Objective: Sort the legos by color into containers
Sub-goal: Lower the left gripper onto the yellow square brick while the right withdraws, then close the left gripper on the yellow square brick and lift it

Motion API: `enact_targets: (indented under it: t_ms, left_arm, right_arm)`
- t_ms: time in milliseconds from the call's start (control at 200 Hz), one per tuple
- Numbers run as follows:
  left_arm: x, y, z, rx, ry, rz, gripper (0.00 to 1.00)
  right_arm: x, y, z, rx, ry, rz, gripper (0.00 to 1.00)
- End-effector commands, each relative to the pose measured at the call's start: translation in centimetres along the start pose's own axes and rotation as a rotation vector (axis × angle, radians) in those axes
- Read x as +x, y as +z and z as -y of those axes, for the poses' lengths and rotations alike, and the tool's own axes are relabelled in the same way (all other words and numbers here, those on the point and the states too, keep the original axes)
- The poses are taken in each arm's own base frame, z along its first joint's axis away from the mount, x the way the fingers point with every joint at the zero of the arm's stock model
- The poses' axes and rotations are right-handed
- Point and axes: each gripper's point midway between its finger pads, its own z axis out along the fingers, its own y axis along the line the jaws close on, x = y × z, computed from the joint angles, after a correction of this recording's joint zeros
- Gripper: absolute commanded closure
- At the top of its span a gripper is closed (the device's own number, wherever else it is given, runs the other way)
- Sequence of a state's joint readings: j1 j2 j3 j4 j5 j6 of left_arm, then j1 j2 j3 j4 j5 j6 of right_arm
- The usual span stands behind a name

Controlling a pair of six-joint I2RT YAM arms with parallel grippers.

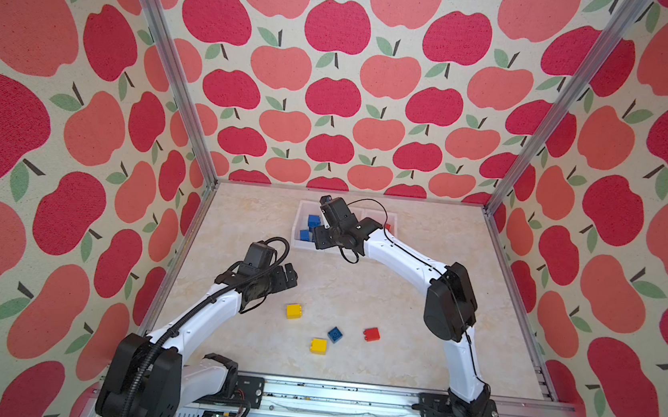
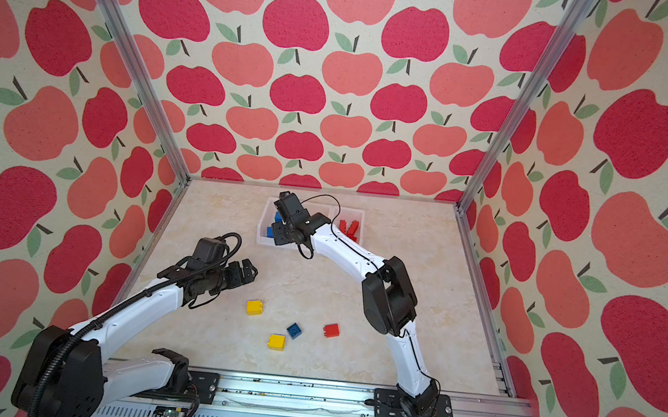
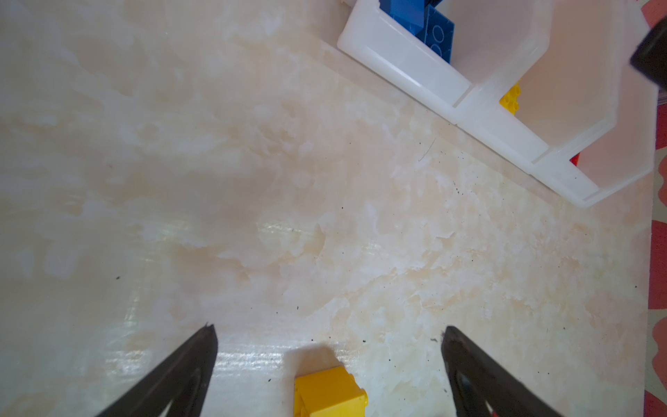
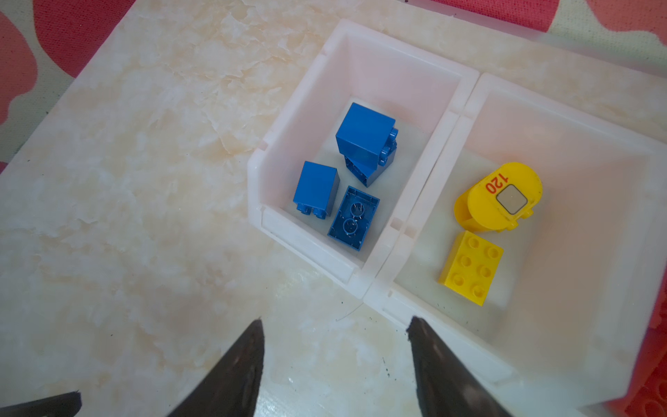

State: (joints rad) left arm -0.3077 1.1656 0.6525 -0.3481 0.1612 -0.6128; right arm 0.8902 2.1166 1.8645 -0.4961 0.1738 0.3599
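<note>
the left gripper (image 1: 291, 274) hangs over the marble-look table (image 1: 389, 315), jaws spread wide with nothing between them. its wrist view shows the first yellow brick (image 3: 326, 395) lying on the table just short of the fingertips, in line with the gap and untouched. the top views set that brick just beside the gripper, toward the front rail. further right lie the second yellow brick (image 1: 318, 346), the blue brick (image 1: 335, 334) and the red brick (image 1: 371, 334), loose and well apart from both grippers.

at the back the containers (image 1: 297, 244) stand in a row. the right gripper (image 4: 334, 325) hovers near the front rim of the left bin (image 4: 397, 61), jaws partly apart and empty. four blue legos (image 4: 364, 135) lie in that bin beyond the fingertips, one resting on another. the middle bin (image 4: 563, 112), hidden by the arm in both top views, holds a six-stud yellow plate (image 4: 471, 267) and the rounded yellow piece (image 4: 501, 196). that piece bears a red "120" beside a grey square, the only writing that can be read. the red legos (image 2: 349, 230) in the right bin (image 2: 355, 210) show clearly only in a top view.
</note>
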Motion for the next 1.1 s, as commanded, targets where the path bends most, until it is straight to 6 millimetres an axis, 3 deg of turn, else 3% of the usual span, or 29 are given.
enact_targets:
  t_ms: [0, 280, 530, 855, 1096]
  left_arm:
    - [0.2, -0.5, 0.1, -0.048, 0.013, -0.022, 0.01]
    - [2.7, -0.3, 0.6, -0.132, 0.057, -0.134, 0.0]
    - [5.1, -0.3, 0.2, -0.241, 0.061, -0.247, 0.05]
    - [8.0, 0.7, 0.9, -0.302, 0.103, -0.344, 0.13]
    - [8.6, 1.3, 0.5, -0.344, 0.117, -0.366, 0.23]
  right_arm:
    - [1.2, -1.7, -0.4, -0.03, 0.038, -0.007, 0.3]
    - [7.5, -4.1, 1.2, -0.034, 0.052, -0.087, 0.21]
    - [11.7, -6.8, 3.2, 0.009, 0.068, -0.153, 0.16]
    - [14.3, -9.4, 4.8, 0.041, 0.097, -0.168, 0.14]
    - [15.1, -10.7, 6.2, 0.06, 0.117, -0.165, 0.13]
